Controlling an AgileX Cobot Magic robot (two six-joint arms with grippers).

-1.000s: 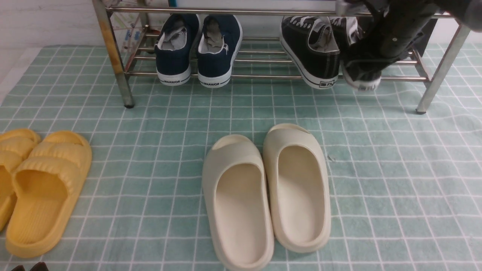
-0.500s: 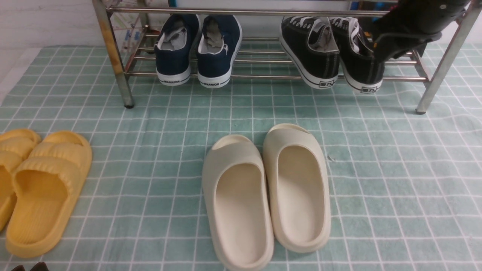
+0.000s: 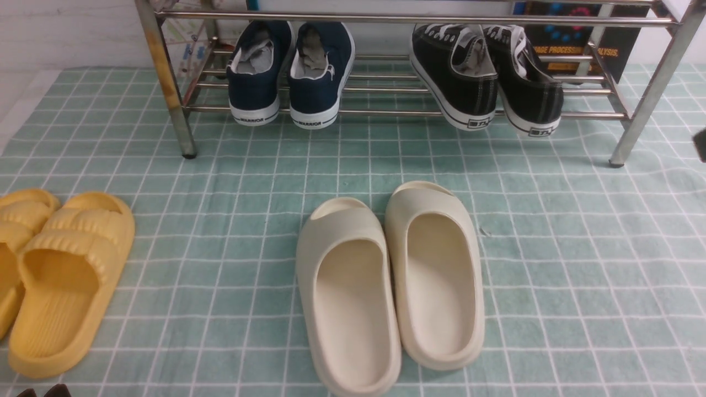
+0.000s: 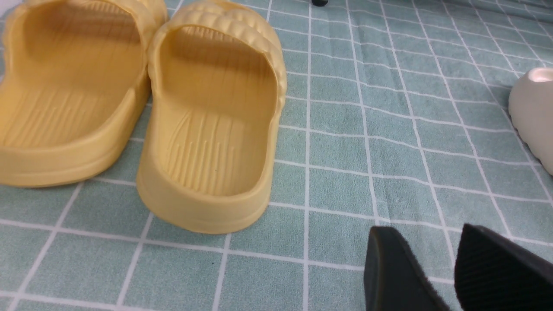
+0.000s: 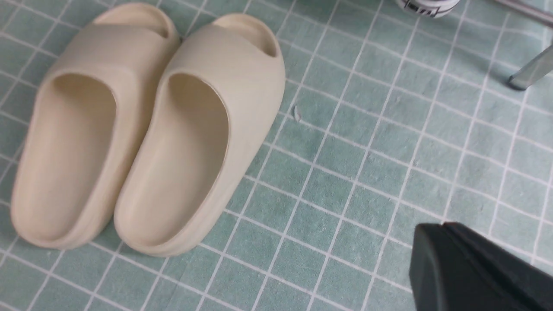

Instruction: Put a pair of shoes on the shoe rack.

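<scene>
The pair of shoes, two black canvas sneakers [image 3: 458,77] [image 3: 527,82], rests side by side on the lower bars at the right of the steel shoe rack [image 3: 386,17], heels toward me. One white heel [image 5: 427,6] shows in the right wrist view. My right gripper [image 5: 443,224] hangs over the mat in front of the rack's right leg [image 5: 533,71], shut and empty. Low over the mat at the near left, my left gripper [image 4: 425,229] is open with nothing between its fingers [image 4: 389,268].
Navy sneakers [image 3: 289,71] sit on the rack's left half. Cream slides [image 3: 391,281] lie mid-mat. Yellow slippers [image 3: 66,275] lie at the near left, just ahead of my left gripper. A dark box [image 3: 573,38] stands behind the rack.
My right arm has let go of the second black sneaker on the rack, pulled back out to the right, and closed its jaws. The left arm has not moved.
</scene>
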